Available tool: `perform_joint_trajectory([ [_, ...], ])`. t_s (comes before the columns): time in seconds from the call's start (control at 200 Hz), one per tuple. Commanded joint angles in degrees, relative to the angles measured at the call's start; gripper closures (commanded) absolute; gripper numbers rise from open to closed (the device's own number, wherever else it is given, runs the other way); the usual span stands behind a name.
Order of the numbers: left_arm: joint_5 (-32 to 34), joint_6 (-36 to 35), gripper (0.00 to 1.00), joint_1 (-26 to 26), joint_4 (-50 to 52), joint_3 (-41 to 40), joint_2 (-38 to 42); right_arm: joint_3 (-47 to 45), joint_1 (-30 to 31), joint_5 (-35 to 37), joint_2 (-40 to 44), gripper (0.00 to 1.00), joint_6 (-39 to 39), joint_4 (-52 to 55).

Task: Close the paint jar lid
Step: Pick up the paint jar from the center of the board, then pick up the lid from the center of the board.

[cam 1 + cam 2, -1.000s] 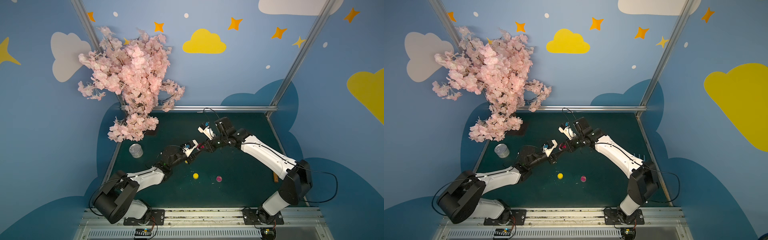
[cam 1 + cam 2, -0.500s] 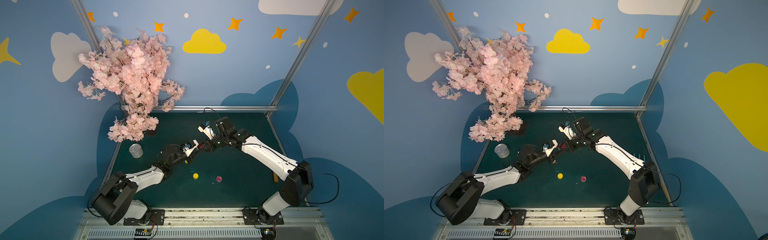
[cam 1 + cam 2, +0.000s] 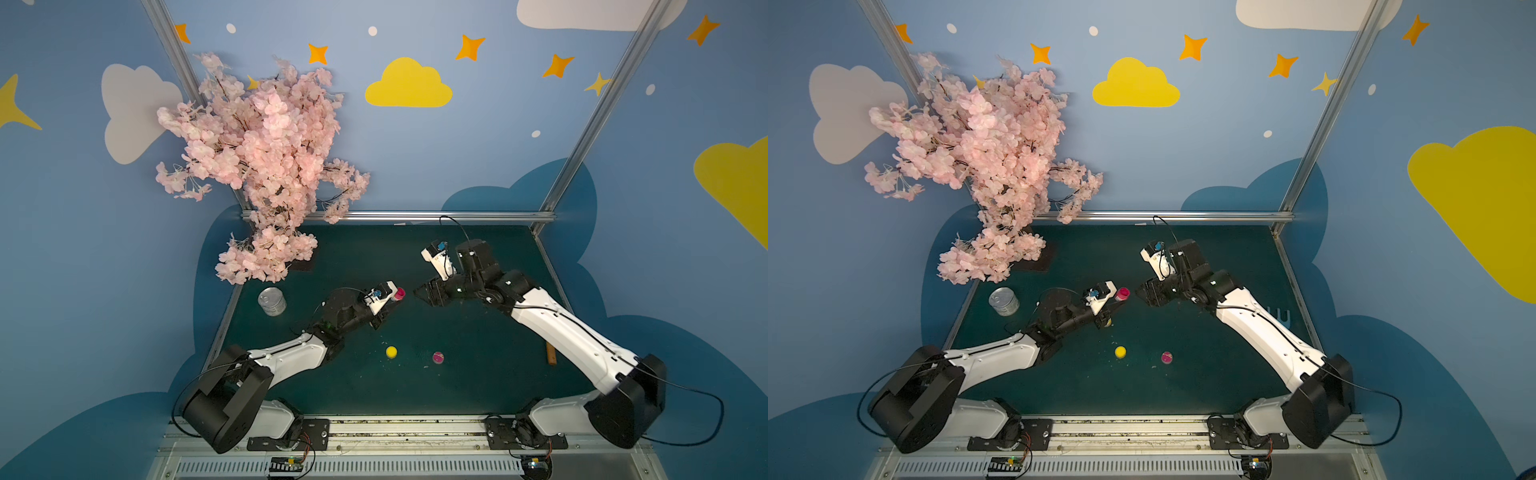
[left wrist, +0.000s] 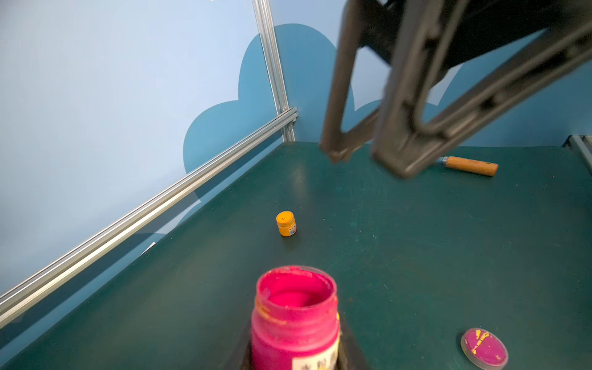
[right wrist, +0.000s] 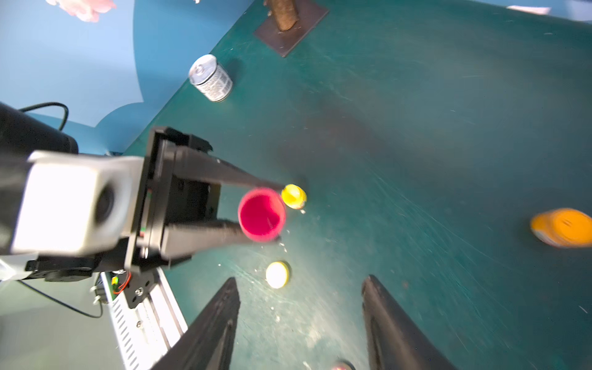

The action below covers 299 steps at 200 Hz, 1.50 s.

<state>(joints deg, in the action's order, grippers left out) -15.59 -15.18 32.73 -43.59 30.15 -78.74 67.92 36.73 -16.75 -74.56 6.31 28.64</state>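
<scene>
Green mat (image 3: pixel 374 257) under blue cloud walls carries everything. My left gripper (image 5: pixel 278 214) is clamped on the open pink jar (image 4: pixel 294 317), held above the mat. My right gripper (image 5: pixel 300 282) hangs at three o'clock of the jar in a top view, fingers apart and empty. The pink lid (image 3: pixel 438 357) lies flat at five o'clock, with a yellow lid (image 3: pixel 391 352) near it. I could pinch the wrong lid, slip on the flat one, or tip wet paint out while reaching.
</scene>
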Motion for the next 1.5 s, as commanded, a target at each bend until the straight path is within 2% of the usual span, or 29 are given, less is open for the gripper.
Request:
perform_joint_trajectory([
  [0.0, 0.4, 0.6, 0.69, -0.5, 0.3, -1.2, 2.8, -4.7, 0.0, 4.9, 5.2, 0.36, 0.8, 0.3],
  [0.175, 0.1, 2.1, 0.69, -0.6, 4.8, -3.8, 9.9, -13.0, 0.1, 12.3, 10.5, 0.37, 4.5, 6.1],
  [0.285, 0.1, 4.0, 0.69, -0.6, 9.0, -6.5, 17.0, -18.9, 0.6, 13.8, 11.7, 0.37, 8.5, 6.2],
  [0.451, 0.1, 4.4, 0.68, -0.3, 19.2, -8.2, 28.8, -24.8, 3.0, 15.9, 10.7, 0.38, 12.5, 3.4],
  [0.571, 1.1, 4.9, 0.67, 0.5, 21.1, -9.1, 34.8, -25.7, 4.9, 17.1, 7.6, 0.39, 13.3, 2.2],
  [0.781, -0.6, 5.3, 0.68, 1.3, 22.8, -8.4, 35.1, -21.5, 9.1, 18.9, -0.1, 0.4, 13.1, 7.5],
  [0.951, -0.1, 5.1, 0.68, 1.4, 23.4, -8.4, 35.9, -19.9, 12.3, 20.2, -5.4, 0.45, 13.9, 7.9],
  [1.492, 1.3, 5.0, 0.68, 1.5, 23.2, -8.7, 36.2, -18.3, 15.1, 23.6, -12.2, 0.49, 15.2, 7.4],
])
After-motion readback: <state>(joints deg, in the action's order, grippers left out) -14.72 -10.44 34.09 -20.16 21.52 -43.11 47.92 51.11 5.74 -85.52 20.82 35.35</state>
